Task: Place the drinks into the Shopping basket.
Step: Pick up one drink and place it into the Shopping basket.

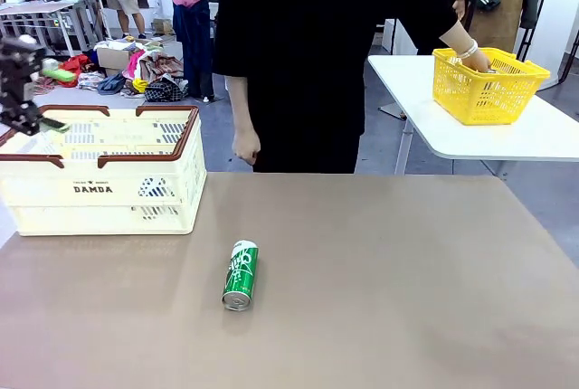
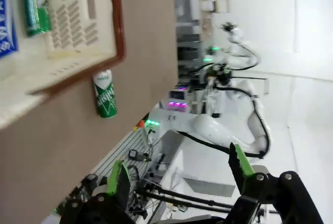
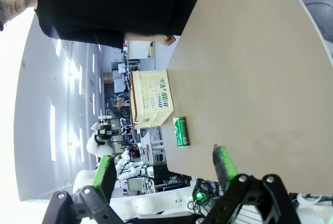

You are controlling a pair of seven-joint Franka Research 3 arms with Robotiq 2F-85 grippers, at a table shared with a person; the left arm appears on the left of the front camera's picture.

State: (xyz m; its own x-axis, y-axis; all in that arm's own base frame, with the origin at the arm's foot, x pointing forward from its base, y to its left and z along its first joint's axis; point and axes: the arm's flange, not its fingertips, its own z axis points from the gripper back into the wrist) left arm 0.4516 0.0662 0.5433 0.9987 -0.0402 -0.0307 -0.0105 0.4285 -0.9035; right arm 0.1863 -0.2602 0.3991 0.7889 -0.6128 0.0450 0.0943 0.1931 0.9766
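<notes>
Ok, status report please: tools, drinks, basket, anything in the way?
Left tool open, near Shopping basket. Right tool open, empty. Green can lies on table, outside basket. Nothing between them; person's hand in yellow basket.

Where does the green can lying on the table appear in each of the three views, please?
Front view: green can left of centre, lower half, right of the Shopping basket.
Left wrist view: the can upper left, just outside the basket's brown rim.
Right wrist view: the can centre, just under the basket.
Shared landmark: the cream basket beside it.
</notes>
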